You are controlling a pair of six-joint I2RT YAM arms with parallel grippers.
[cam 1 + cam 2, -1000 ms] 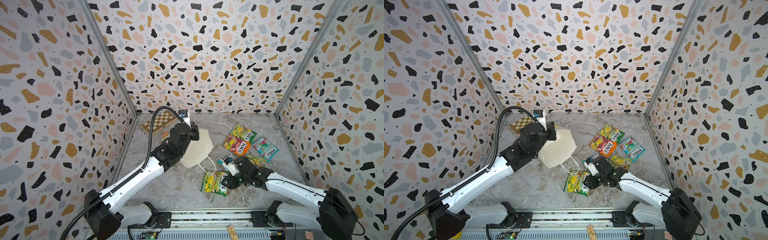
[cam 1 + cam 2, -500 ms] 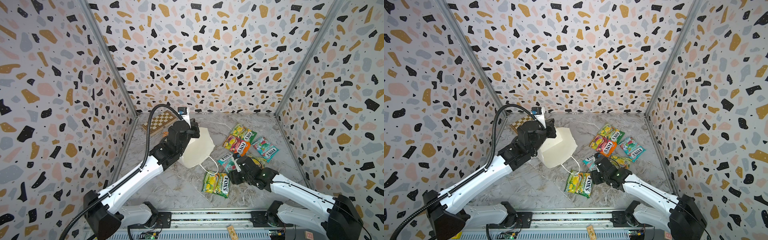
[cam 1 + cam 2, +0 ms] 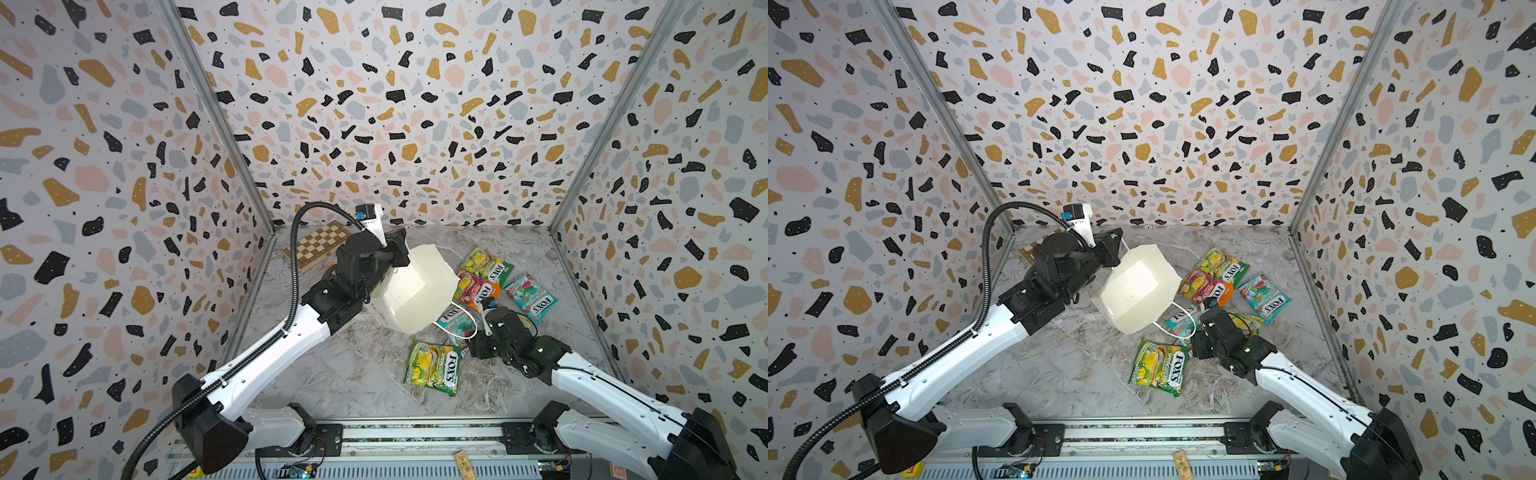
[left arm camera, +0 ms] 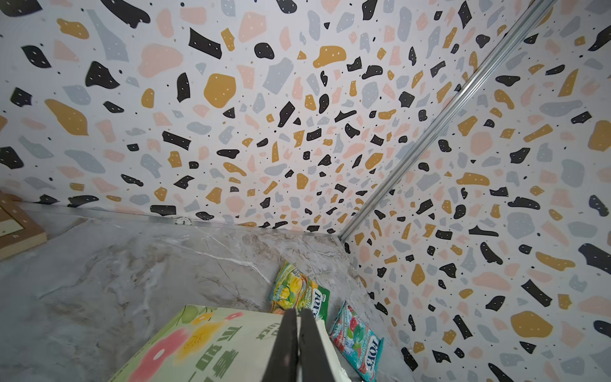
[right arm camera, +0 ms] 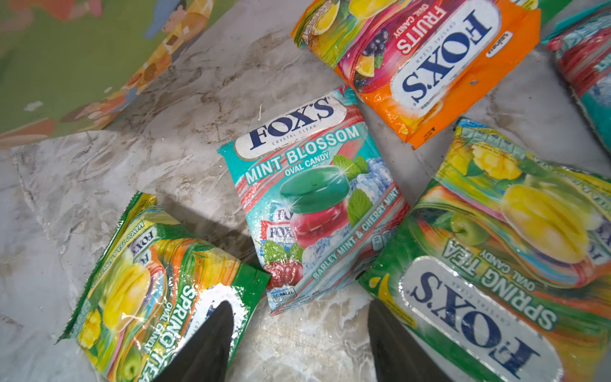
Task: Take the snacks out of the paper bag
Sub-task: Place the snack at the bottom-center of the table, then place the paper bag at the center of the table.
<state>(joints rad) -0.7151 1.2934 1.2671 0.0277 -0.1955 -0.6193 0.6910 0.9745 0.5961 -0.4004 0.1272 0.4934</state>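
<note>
Near: green-yellow packet (image 3: 434, 368) flat on marble-look bench (image 3: 332, 374). Right end effector (image 5: 299, 307) jaws wide, empty, hovering over teal mint packet (image 5: 314, 198). All visible snacks (image 3: 478, 291) out on bench, right or in front of paper bag (image 3: 415, 291). They're glossy film, so light, soft, slippery; pinch crimped edge seam, not puffy middle. Bag thin white paper, creases easily, tilted, mouth up; inside looks empty, not certain. Left end effector (image 4: 299, 317) clamped on bag handle. Far left: wooden chessboard box (image 3: 318, 247).

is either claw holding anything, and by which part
The left claw is shut on the paper bag, pinching one of its handles; the right claw is open, empty.
</note>
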